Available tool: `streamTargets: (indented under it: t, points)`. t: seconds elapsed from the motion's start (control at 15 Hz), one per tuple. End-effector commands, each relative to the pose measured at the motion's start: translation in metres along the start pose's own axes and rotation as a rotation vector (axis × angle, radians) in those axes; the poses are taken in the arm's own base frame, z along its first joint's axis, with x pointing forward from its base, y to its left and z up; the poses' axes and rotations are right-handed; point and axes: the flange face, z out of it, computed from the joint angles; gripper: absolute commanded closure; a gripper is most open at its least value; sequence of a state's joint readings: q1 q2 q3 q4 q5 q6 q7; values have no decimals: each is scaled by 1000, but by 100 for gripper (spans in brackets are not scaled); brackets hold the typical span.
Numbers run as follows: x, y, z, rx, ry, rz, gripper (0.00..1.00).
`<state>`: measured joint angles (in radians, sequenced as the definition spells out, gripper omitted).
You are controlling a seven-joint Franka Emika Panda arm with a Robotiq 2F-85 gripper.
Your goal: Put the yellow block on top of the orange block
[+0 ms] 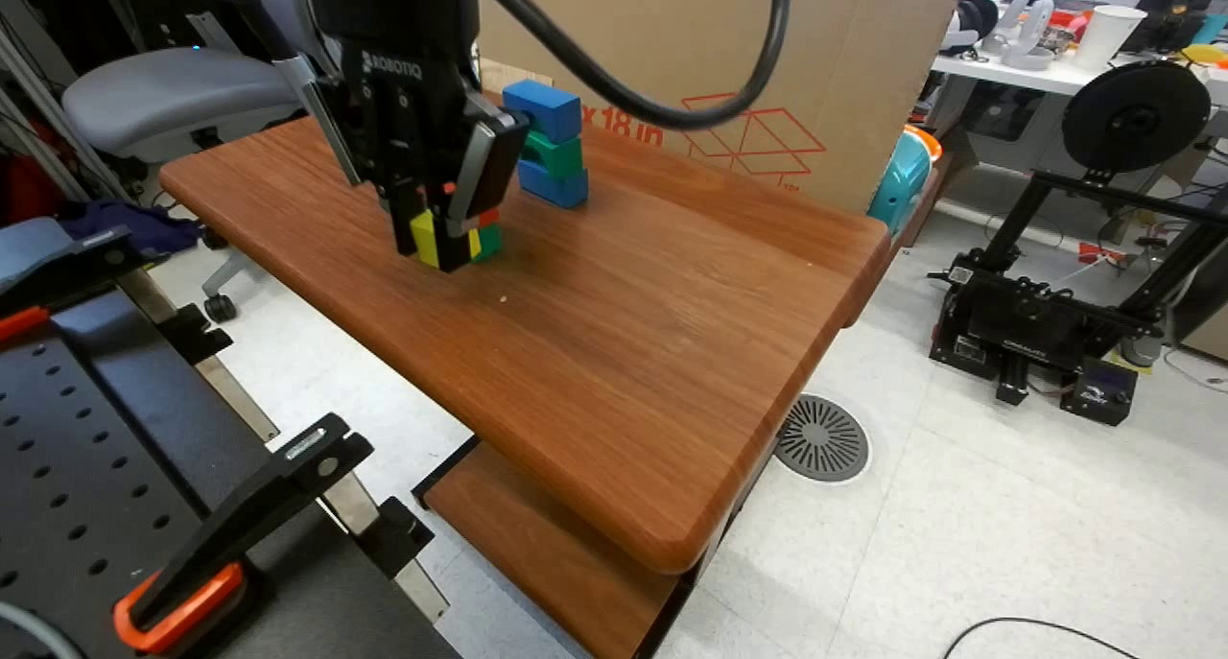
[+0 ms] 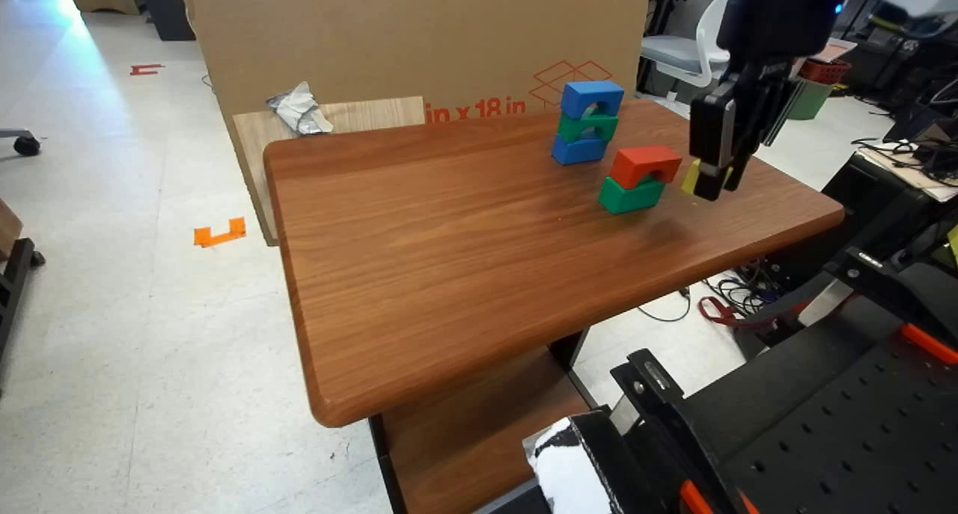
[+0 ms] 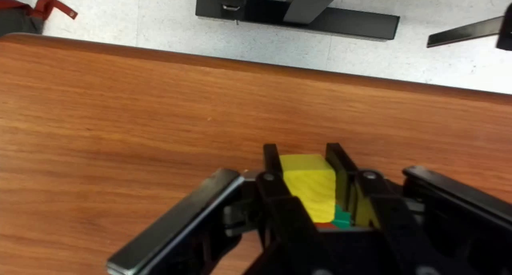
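The yellow block (image 1: 424, 241) sits between the two black fingers of my gripper (image 3: 303, 150), which is shut on it. It also shows in the wrist view (image 3: 310, 189) and, partly behind a finger, in an exterior view (image 2: 690, 179). The block is at or just above the table; I cannot tell whether it touches. The orange block (image 2: 645, 164) is an arch lying on a green block (image 2: 631, 196). This pair stands right beside my gripper and the yellow block. In an exterior view a finger hides most of the orange block (image 1: 487, 218); the wrist view shows only a sliver.
Behind the pair stands a stack of a blue arch (image 2: 591, 99), a green arch (image 2: 589, 127) and a blue block (image 2: 579, 151). A large cardboard box (image 2: 404, 43) stands along the back of the wooden table (image 2: 449, 259). Black clamps (image 1: 259, 506) sit on the robot's mount.
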<state>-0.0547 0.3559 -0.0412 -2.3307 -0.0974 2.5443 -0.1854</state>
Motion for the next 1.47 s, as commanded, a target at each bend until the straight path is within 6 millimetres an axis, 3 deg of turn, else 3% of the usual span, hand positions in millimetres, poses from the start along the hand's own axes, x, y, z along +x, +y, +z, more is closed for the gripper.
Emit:
streamTargets:
  t: [0.0,0.2,0.4,1.4]
  points:
    - [-11,-15,-42,81,10,78,92]
    - [-7,-23,-69,126,46,109,92]
    - [5,-23,-82,135,78,144,92]
    - [38,-24,-44,58,39,252,92]
